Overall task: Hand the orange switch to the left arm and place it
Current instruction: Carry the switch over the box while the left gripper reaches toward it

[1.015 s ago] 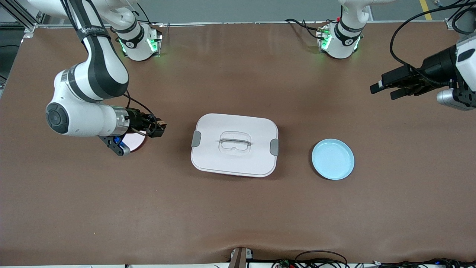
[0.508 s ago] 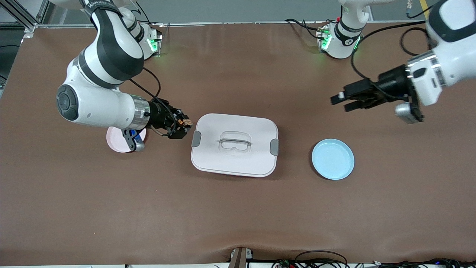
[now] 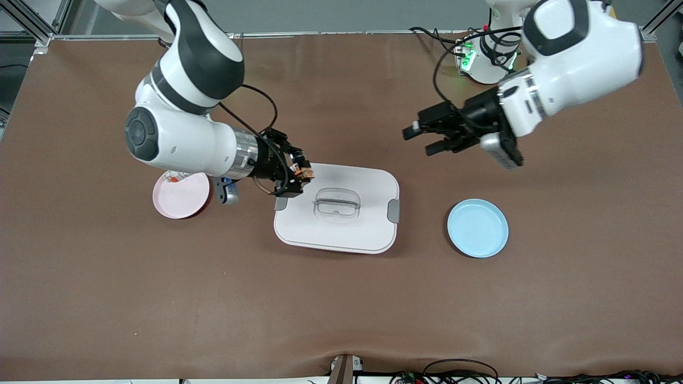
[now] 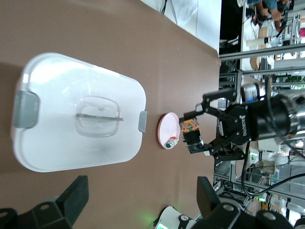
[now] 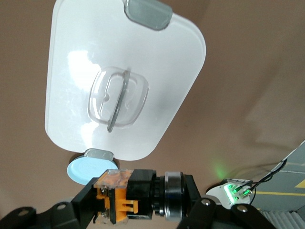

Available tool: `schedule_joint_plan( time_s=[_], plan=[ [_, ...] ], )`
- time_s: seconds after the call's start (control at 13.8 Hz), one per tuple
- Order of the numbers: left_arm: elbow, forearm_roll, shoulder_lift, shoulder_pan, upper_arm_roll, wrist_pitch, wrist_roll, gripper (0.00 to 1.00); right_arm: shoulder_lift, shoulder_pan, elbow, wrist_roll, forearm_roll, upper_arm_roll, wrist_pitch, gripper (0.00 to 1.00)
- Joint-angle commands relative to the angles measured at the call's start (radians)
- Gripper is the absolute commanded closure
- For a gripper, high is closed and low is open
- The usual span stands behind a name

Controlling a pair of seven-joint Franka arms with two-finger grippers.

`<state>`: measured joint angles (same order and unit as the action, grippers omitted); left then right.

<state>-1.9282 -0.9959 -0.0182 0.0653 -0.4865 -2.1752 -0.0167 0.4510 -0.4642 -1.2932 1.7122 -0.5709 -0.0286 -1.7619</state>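
The right gripper (image 3: pixel 300 173) clenched the orange switch (image 3: pixel 305 172) over the box (image 3: pixel 352 234) edge, long axis level, orange end facing the front of the table, not the spread-fingered left gripper (image 3: pixel 421 140).

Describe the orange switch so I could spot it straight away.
Find the white box mid-table. Over its end toward the right arm hangs the right gripper, shut on the switch: a tiny black cylinder with an orange block end. Unlike the white piece on the pink plate, it is held up in the air.
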Motion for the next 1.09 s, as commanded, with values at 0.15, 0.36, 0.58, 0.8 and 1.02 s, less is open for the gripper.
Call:
schedule_joint_plan(
  time_s=[0.15,0.36,0.58,0.8,1.02],
  plan=[
    [0.014,-0.030,0.079,-0.021,-0.069,-0.099,-0.003,0.00,0.058,-0.066,0.117,0.124,-0.017,0.010,-0.057,1.00],
    [0.015,-0.066,0.096,-0.091,-0.070,-0.187,0.059,0.00,0.060,-0.100,0.118,0.161,-0.015,0.012,-0.143,1.00],
    [0.020,-0.060,0.115,-0.105,-0.070,-0.213,0.107,0.00,0.071,-0.123,0.120,0.181,-0.015,0.012,-0.186,1.00],
    [0.020,-0.056,0.138,-0.111,-0.070,-0.221,0.101,0.00,0.071,-0.136,0.141,0.214,-0.015,0.012,-0.196,1.00],
    [0.029,-0.056,0.161,-0.111,-0.070,-0.247,0.098,0.00,0.071,-0.140,0.155,0.222,-0.015,0.010,-0.197,1.00]
  ],
)
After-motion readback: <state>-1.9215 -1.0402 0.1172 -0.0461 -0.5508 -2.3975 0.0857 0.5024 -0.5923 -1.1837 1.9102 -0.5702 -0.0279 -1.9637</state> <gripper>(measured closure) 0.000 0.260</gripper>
